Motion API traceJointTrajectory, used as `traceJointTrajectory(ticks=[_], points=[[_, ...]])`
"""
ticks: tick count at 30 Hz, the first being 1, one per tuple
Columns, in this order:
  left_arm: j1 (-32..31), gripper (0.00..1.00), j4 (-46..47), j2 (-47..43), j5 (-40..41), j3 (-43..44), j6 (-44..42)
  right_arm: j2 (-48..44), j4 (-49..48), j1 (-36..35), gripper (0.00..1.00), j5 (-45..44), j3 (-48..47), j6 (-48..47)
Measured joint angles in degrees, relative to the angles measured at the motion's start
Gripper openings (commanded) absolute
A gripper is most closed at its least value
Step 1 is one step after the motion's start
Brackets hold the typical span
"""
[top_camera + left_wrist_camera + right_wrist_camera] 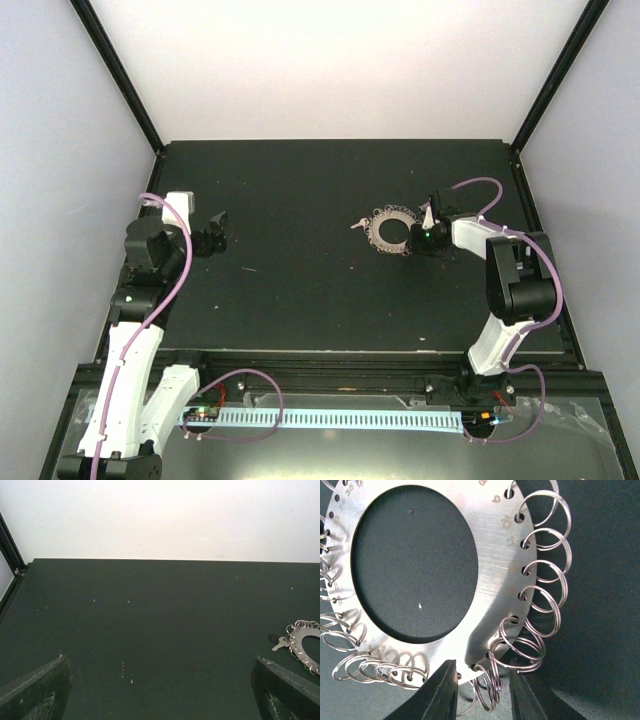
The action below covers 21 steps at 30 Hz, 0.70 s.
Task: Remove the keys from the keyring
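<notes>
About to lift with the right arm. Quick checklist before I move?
1. Right end effector straddles the rim of the flat round grey metal keyring: ok.
2. Firm hold on it: cannot tell; small wire loops lie between the fingers.
3. Tiny slim silvery metal key clear on the ring's opposite side: ok.
4. Left end effector open: ok.
5. Left end effector close to the key: not ok.
</notes>
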<state>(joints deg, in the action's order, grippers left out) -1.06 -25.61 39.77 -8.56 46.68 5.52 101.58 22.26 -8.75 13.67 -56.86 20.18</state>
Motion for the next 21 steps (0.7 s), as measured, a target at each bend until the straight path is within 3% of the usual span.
traceJointTrajectory(ticks=[5,14,21], points=[[0.0,0.99,0.0,0.0,-0.02,0.0,0.0,0.15,0.57,-0.26,0.01,-0.94,-0.59,0.07],[0.0,0.99,0.0,-0.02,-0.02,0.0,0.0,-2.54,-3.3,-0.26,0.01,0.28,3.26,0.63],[0.0,0.99,0.0,-0.02,-0.13,0.0,0.0,-15.13,-7.21,-0.26,0.01,4.66,8.55,0.85]])
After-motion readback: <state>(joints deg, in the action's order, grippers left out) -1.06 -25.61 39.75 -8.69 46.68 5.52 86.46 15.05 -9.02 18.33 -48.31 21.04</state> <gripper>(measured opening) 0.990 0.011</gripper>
